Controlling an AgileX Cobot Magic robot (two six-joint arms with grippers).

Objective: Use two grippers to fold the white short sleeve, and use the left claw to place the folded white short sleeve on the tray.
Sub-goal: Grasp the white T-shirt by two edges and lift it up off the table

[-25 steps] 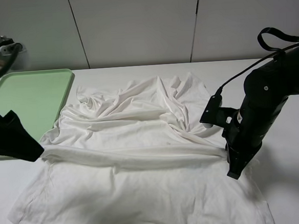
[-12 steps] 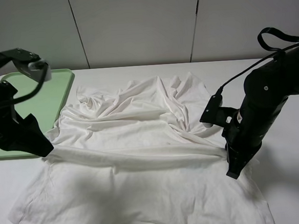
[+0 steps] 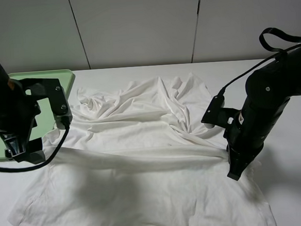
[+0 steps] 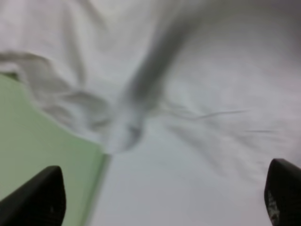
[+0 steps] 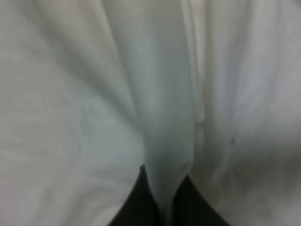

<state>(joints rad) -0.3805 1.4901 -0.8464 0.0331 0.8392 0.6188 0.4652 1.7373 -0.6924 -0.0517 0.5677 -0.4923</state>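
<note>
Crosswise, white short sleeve (image 3: 137,140) spread on surface, fold ridge run left-right. Right gripper (image 3: 235,170) fingers clamped on ridge's right end. Left claw (image 4: 164,200) fingers apart, nothing gripped, near left end beside tray (image 3: 49,74).

I am holding my black left claw (image 4: 161,200) wide apart and empty beside the flat light green plastic tray (image 4: 33,146); the wrinkled white thin-fabric T-shirt (image 4: 211,66) is lying against that tray's edge.

Setting: robotics laboratory test bench. Evidence: plain white tabletop (image 3: 296,196); blank pale wall panels (image 3: 139,26) with dark vertical seams at 12 o'clock; black cabled left arm (image 3: 11,117) at 9 o'clock, matching right arm (image 3: 266,105) at 3 o'clock; the white short sleeve (image 3: 141,129) spread between them.
</note>
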